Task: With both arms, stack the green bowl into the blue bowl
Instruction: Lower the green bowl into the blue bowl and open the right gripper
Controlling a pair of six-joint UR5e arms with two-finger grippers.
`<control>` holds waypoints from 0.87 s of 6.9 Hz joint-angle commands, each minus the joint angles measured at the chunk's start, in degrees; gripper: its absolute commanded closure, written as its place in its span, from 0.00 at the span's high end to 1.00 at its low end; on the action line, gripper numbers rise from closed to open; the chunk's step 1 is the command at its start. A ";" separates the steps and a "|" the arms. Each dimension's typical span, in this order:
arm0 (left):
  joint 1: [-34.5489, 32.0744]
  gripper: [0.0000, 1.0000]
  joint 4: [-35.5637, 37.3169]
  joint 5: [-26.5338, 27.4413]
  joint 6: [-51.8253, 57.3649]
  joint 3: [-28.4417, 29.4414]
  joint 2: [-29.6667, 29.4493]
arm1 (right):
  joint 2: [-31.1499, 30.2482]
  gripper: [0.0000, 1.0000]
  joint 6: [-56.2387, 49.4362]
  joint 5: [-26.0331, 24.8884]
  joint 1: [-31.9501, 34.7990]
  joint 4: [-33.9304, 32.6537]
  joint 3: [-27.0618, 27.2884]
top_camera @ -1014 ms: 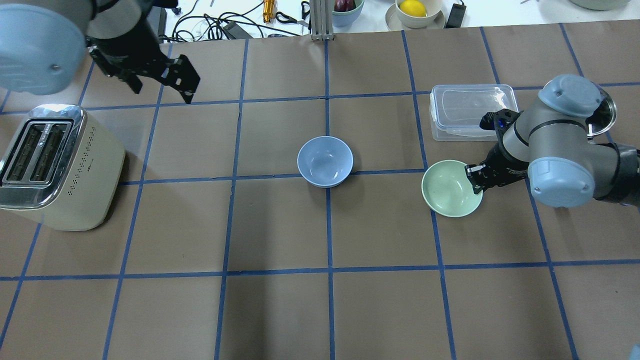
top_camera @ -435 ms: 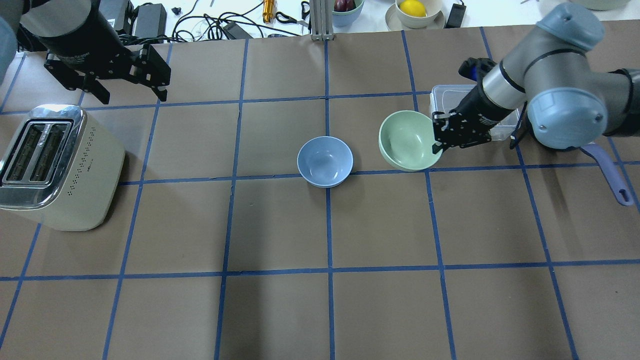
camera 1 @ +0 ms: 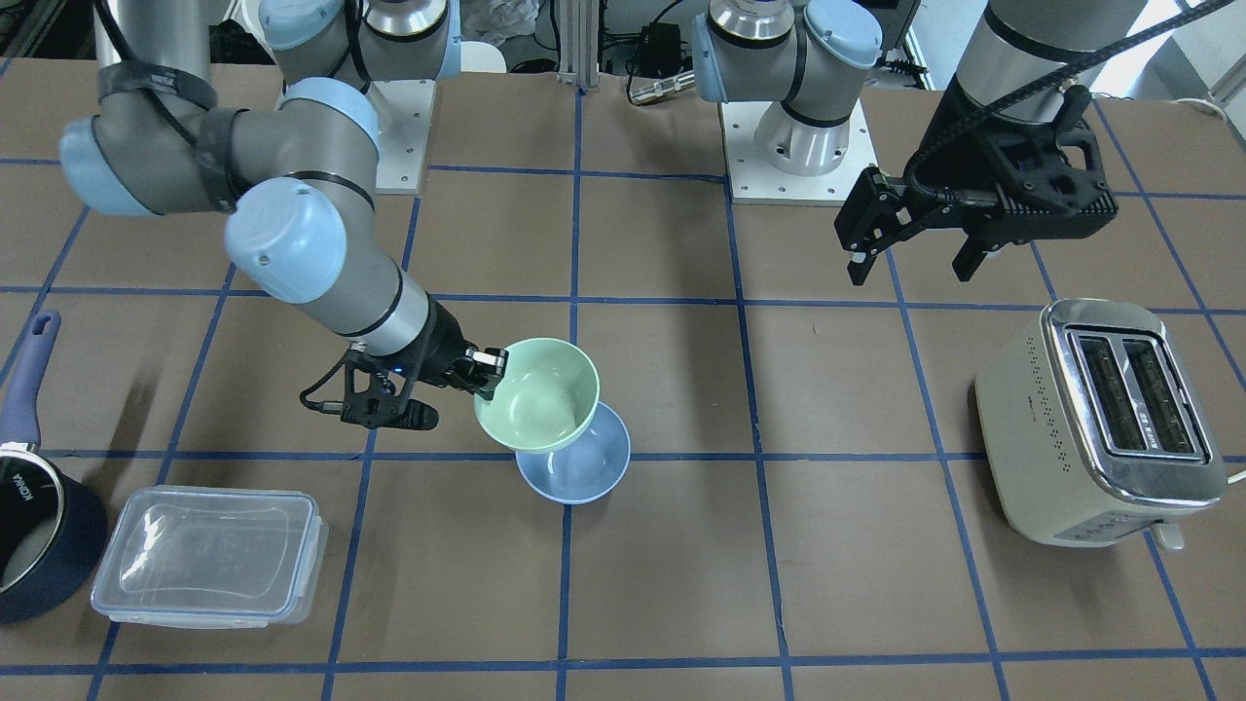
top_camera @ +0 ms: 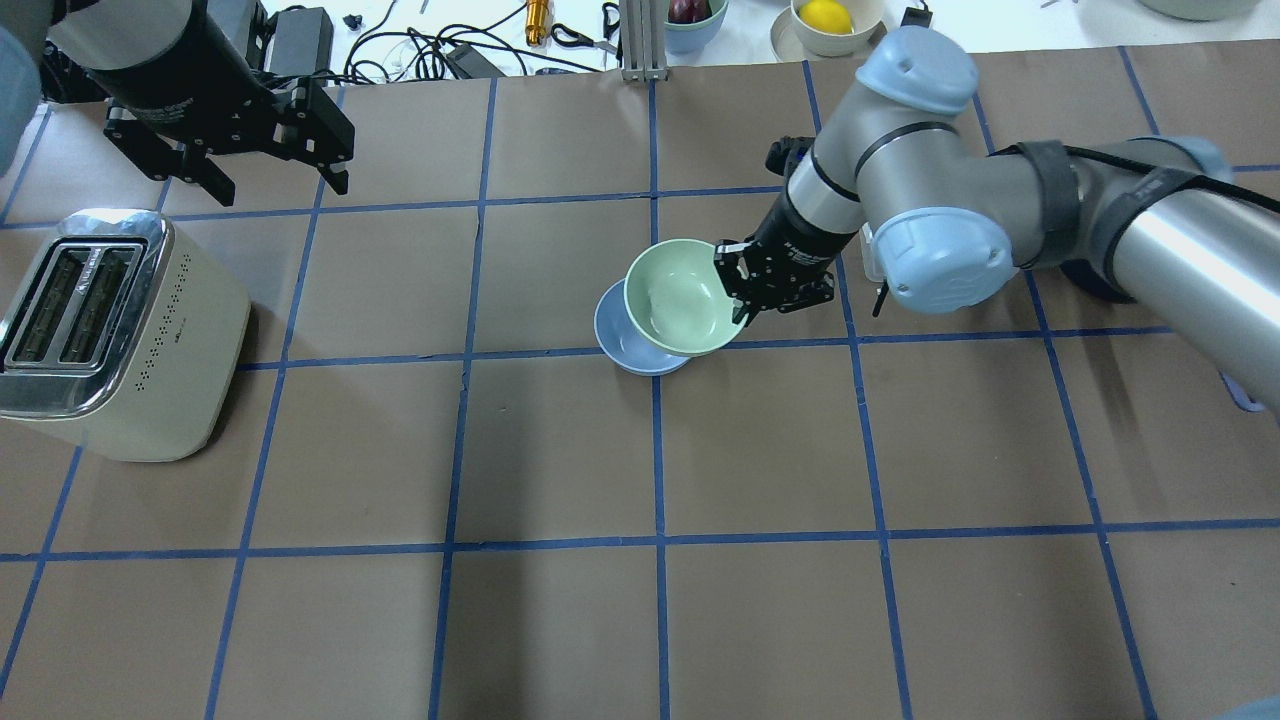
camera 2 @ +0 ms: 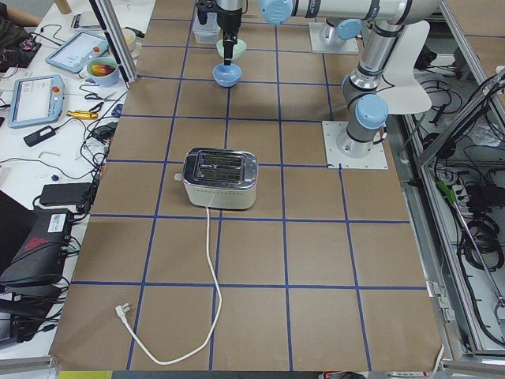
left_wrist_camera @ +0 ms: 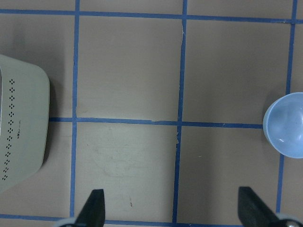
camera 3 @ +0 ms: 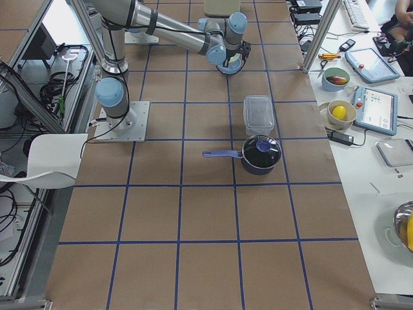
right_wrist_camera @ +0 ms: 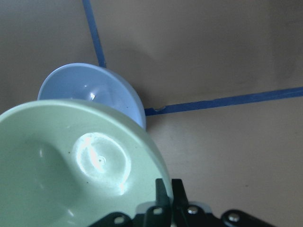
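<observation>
My right gripper (top_camera: 737, 290) is shut on the rim of the green bowl (top_camera: 680, 297) and holds it in the air, tilted, partly over the blue bowl (top_camera: 618, 343). The blue bowl stands on the table at the centre. In the front view the green bowl (camera 1: 538, 391) hangs above the blue bowl (camera 1: 574, 469). The right wrist view shows the green bowl (right_wrist_camera: 75, 165) close up with the blue bowl (right_wrist_camera: 92, 92) beyond it. My left gripper (top_camera: 275, 165) is open and empty, high above the far left of the table; its view shows the blue bowl (left_wrist_camera: 286, 125) at the right edge.
A cream toaster (top_camera: 110, 335) stands at the left. A clear lidded container (camera 1: 209, 555) and a dark navy saucepan (camera 1: 39, 521) sit on the robot's right side. Bowls, cables and tools lie beyond the far edge (top_camera: 700, 25).
My right gripper has lifted the green bowl off the table and carried it left, from beside the container to over the blue bowl. My left gripper turned and shifted slightly.
</observation>
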 commanded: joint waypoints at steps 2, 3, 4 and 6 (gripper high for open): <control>-1.14 1.00 0.19 0.23 -2.27 -0.01 -0.32 | 4.04 0.00 2.88 -3.02 3.51 -6.43 -0.06; -1.14 1.00 0.19 0.32 -2.18 0.17 -0.49 | 4.22 0.00 3.06 -3.02 3.51 -6.43 -0.58; -1.14 1.00 0.19 0.32 -2.18 0.08 -0.23 | 4.66 0.69 2.97 -3.11 3.51 -6.43 -1.02; -1.14 1.00 0.19 0.24 -2.18 -0.44 0.03 | 4.31 1.00 2.97 -3.19 2.73 -4.78 -4.25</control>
